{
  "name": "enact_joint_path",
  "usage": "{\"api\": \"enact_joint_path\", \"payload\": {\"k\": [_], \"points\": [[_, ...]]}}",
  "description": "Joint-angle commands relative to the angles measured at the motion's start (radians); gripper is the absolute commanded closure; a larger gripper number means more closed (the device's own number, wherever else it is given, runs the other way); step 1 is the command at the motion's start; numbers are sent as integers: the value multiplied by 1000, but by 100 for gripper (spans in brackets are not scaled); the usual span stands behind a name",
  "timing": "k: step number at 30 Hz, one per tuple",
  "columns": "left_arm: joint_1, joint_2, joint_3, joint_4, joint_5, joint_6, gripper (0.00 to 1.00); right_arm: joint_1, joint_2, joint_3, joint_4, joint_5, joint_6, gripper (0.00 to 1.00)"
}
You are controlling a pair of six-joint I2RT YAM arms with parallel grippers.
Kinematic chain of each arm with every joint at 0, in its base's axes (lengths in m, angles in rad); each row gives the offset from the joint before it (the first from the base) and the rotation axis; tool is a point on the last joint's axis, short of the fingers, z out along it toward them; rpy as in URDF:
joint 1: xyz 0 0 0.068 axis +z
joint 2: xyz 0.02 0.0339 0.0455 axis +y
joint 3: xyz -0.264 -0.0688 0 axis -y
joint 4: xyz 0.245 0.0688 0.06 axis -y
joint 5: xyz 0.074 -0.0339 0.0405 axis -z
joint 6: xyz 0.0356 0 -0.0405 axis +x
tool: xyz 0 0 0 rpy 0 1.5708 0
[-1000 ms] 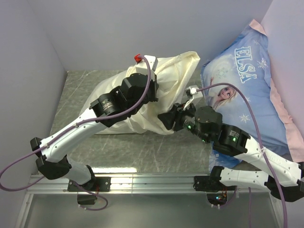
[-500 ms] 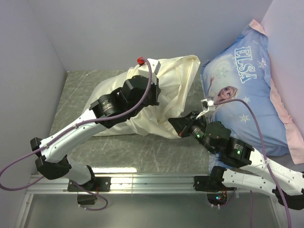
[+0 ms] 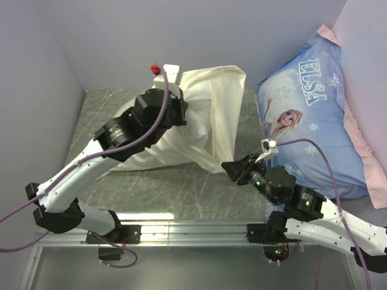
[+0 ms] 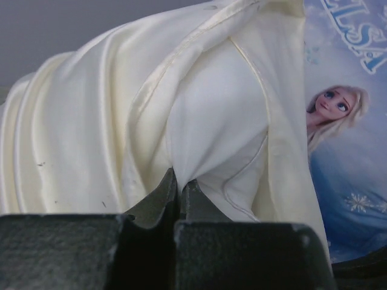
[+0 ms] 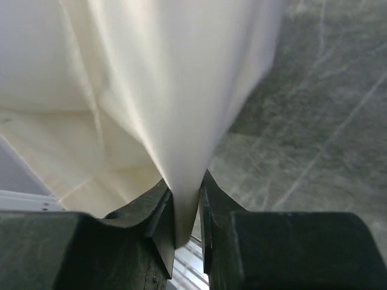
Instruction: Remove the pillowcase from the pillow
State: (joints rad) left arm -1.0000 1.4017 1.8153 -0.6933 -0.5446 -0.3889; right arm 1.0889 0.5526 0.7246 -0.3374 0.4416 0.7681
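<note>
Two grippers are clamped on cloth, each with its fingers drawn together and nothing but fabric between them. Your left gripper [image 4: 179, 184] sits at the open mouth of the cream pillowcase [image 3: 211, 109] and pinches a fold that looks like the whiter pillow [image 4: 211, 121] showing inside. The cream hem drapes over one finger, so you cannot be fully sure which layer it has.

Your right gripper [image 5: 184, 211] is closed on a narrow bunched corner of the pillowcase. The cloth fans out upward from its tips, and the grey table [image 5: 314, 90] is behind. From above, that corner is lower and to the right, well above the table. The case stretches taut from there up to the raised left wrist. The bulk of the bundle lies on the table under the left arm. A blue printed cushion [image 3: 314, 121] leans at the right, just beside the case.
</note>
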Motion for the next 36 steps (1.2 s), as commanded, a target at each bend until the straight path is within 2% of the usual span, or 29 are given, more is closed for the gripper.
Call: {"api": "enact_joint_path", "payload": {"k": [1, 2, 5, 9, 11, 15, 19, 22, 23, 26, 29, 36], "points": [[23, -87, 84, 135, -97, 24, 100, 2, 4, -17, -58, -9, -1, 75], [23, -86, 87, 135, -94, 25, 100, 0, 7, -25, -57, -10, 2, 75], [23, -86, 93, 136, -71, 25, 100, 2, 23, -48, -22, 5, 17, 92], [23, -90, 91, 133, 6, 21, 100, -12, 127, -21, 34, 28, -1, 100], [23, -105, 78, 141, 98, 22, 100, -44, 217, 18, 67, -6, -18, 100], [23, -158, 18, 137, 238, 7, 100, -307, 334, 22, 170, -214, -62, 100], [21, -242, -62, 127, 302, -15, 100, -354, 485, 71, 221, -274, -98, 99], [21, -303, -148, 126, 344, -24, 100, -357, 518, 87, 241, -331, -118, 85], [21, -317, -169, 126, 359, -25, 100, -357, 506, 79, 250, -333, -124, 68], [21, -369, -246, 115, 356, -36, 100, -359, 414, 76, 221, -293, -142, 43], [21, -409, -290, 107, 333, -48, 100, -359, 290, 76, 195, -276, -145, 34], [21, -432, -303, 87, 318, -47, 100, -354, 61, 72, 186, -250, -133, 29]]}}
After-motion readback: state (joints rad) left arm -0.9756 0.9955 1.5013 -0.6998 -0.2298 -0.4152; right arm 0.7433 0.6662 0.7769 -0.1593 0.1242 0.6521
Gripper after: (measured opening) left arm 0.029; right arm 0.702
